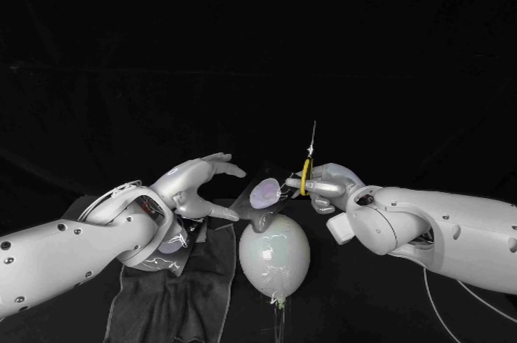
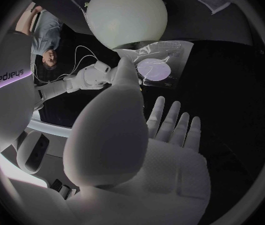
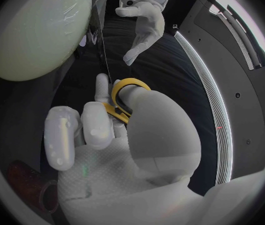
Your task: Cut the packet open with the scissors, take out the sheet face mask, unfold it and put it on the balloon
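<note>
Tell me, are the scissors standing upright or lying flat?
Upright. The scissors sit in the right robot hand, yellow handle low, blades pointing up.

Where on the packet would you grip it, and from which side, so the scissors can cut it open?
Pinch the packet at its lower left edge, coming from the left hand's side. It stands upright over the balloon with the scissors on its right, so that likely keeps its top and right edge clear of the left hand's fingers.

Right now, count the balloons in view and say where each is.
1. The balloon sits between the left hand and the right hand, nearer the robot than the packet. None seems hidden.
</note>
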